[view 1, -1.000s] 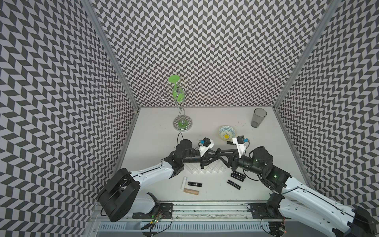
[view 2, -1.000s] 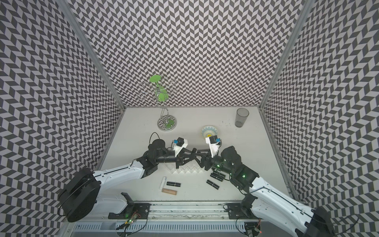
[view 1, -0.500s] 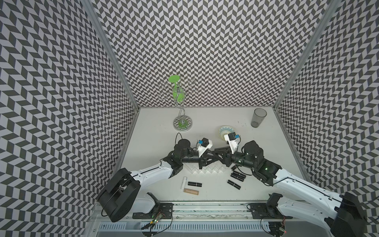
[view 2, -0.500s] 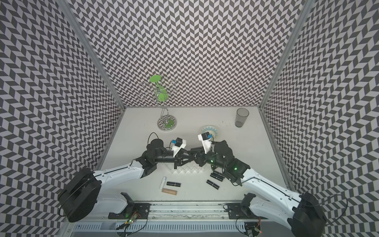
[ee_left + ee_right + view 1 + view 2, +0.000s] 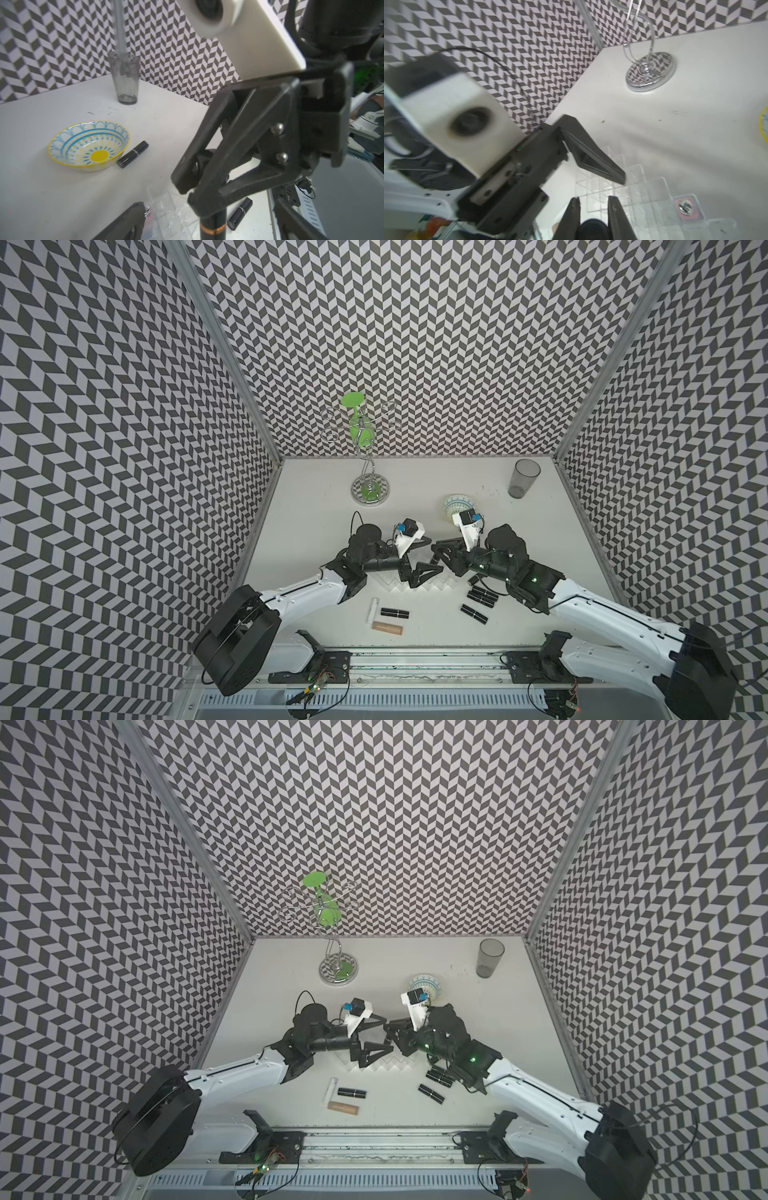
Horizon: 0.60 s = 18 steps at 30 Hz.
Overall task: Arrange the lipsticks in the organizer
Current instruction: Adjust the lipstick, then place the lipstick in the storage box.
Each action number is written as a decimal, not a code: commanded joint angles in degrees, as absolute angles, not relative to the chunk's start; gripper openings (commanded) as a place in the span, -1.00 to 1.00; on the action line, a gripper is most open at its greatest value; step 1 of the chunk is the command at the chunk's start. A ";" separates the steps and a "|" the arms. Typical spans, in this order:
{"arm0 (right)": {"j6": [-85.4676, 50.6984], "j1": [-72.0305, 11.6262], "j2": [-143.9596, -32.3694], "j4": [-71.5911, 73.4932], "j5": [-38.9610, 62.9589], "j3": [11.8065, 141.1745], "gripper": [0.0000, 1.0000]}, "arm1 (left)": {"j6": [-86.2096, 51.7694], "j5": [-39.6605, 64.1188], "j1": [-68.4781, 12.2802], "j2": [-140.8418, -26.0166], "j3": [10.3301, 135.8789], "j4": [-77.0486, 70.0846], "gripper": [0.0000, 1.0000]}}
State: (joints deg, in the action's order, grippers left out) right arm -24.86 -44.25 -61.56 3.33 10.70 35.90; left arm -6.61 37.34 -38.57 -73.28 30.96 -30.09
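Note:
Both grippers meet above the clear organizer, also visible in the right wrist view. My right gripper is shut on a black lipstick with a gold band, which hangs upright over the cells. My left gripper is open, its fingers standing wide on either side of that tube without touching it. A pink-edged tube with a silver top sits in one cell. On the table in front lie a white lipstick, a black one and a beige one. Several black tubes lie right of the rack.
A patterned, yellow-centred bowl stands behind the rack with a black tube beside it. A grey tumbler is at the back right. A chrome stand with green leaves is at the back left. Patterned walls close in three sides.
My right gripper moved in toward the left one and shut on the black lipstick. My left gripper then opened wide and let go of it.

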 commanded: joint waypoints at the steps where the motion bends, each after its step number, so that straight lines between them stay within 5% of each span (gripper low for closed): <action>1: -23.44 -44.56 -62.20 0.17 0.62 35.92 -0.85 | -12.24 24.14 -37.00 -69.35 29.45 -27.51 1.00; 11: -22.82 -44.14 -68.39 -0.30 -14.02 36.94 -0.86 | -21.34 17.32 -35.51 -65.25 25.16 -29.14 1.00; 18: -21.22 -42.42 -73.28 0.95 -13.42 38.73 -0.87 | -21.26 17.28 -35.51 -62.63 24.35 -28.48 1.00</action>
State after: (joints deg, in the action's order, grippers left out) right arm -22.63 -43.00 -72.20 -0.73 -11.62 37.17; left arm -20.64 17.96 -35.57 -64.03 25.06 -28.14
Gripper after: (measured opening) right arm 0.230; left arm 0.995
